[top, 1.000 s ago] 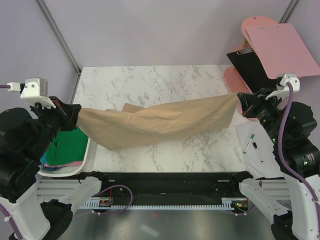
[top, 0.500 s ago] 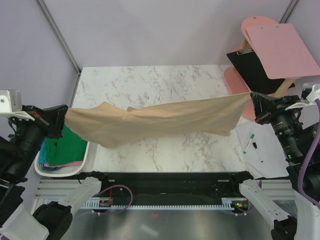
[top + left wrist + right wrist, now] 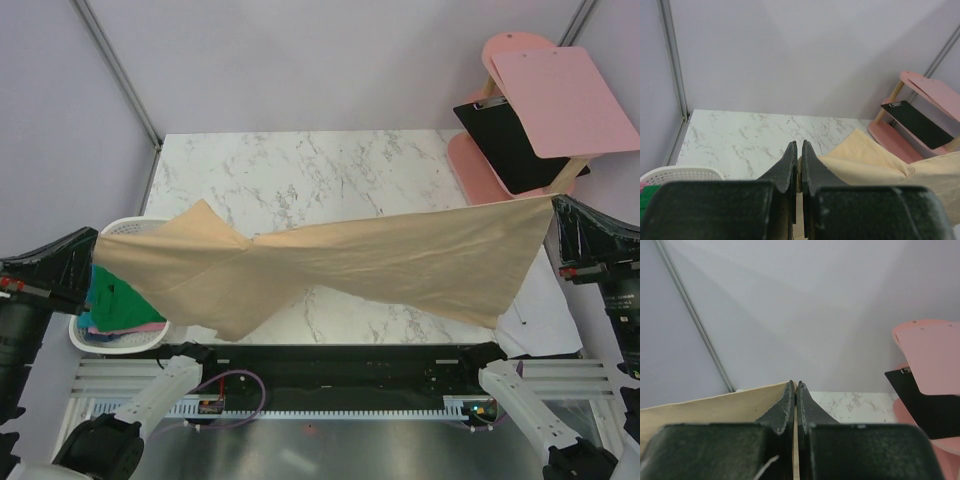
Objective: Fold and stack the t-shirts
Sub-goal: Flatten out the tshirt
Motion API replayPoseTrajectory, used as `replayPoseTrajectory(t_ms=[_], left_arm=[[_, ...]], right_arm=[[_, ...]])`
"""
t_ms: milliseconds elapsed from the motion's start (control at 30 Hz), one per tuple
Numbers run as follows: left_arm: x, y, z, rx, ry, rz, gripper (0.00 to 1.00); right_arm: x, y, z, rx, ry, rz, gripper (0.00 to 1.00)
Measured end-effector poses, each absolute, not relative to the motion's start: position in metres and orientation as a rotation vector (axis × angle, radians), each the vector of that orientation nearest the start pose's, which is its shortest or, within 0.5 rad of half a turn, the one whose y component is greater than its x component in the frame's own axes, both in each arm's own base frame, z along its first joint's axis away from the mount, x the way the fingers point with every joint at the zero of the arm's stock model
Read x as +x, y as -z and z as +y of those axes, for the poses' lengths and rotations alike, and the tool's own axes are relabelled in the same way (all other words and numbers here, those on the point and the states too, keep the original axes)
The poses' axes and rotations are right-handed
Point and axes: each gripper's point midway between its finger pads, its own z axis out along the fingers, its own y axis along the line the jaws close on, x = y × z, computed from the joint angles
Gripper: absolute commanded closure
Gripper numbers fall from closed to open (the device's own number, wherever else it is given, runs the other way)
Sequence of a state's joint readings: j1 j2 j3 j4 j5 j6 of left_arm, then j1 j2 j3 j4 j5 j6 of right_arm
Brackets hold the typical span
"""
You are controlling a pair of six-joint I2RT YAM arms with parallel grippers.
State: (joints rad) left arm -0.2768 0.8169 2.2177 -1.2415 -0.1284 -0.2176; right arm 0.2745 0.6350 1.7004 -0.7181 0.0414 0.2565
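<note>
Both arms have drawn wider apart and nearer, so the tan t-shirt (image 3: 350,265) hangs stretched above the near counter (image 3: 300,170), its corners nipped tight in the left pincer (image 3: 88,262) and right pincer (image 3: 556,206), not yet folded, while the other t-shirts (image 3: 125,295) wait in the basket (image 3: 130,228) at left.
</note>
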Motion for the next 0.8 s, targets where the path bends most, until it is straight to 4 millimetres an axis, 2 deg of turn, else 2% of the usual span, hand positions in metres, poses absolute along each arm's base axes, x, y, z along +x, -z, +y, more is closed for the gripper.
replayPoseTrajectory(t_ms=[167,300,367,467,533,667,800], left_arm=[[0.06,-0.574,-0.003,-0.069,0.332,1.343,0.98],[0.052,-0.59,0.0,-0.071,0.34,1.286,0.98],[0.054,-0.595,-0.001,-0.068,0.337,1.273,0.98],[0.071,-0.602,-0.005,-0.059,0.324,1.282,0.98],[0.088,-0.606,-0.01,-0.051,0.315,1.302,0.98],[0.14,-0.602,-0.028,-0.021,0.301,1.391,0.98],[0.188,-0.583,-0.05,0.03,0.319,1.505,0.98]], right_arm=[[0.099,-0.576,0.031,0.023,-0.447,1.175,1.0],[0.1,-0.576,0.031,0.025,-0.447,1.176,1.0],[0.105,-0.577,0.032,0.03,-0.446,1.183,1.0],[0.115,-0.578,0.033,0.041,-0.443,1.193,1.0],[0.127,-0.578,0.036,0.045,-0.44,1.206,1.0],[0.149,-0.577,0.041,0.06,-0.434,1.237,1.0],[0.168,-0.572,0.046,0.061,-0.429,1.272,1.0]])
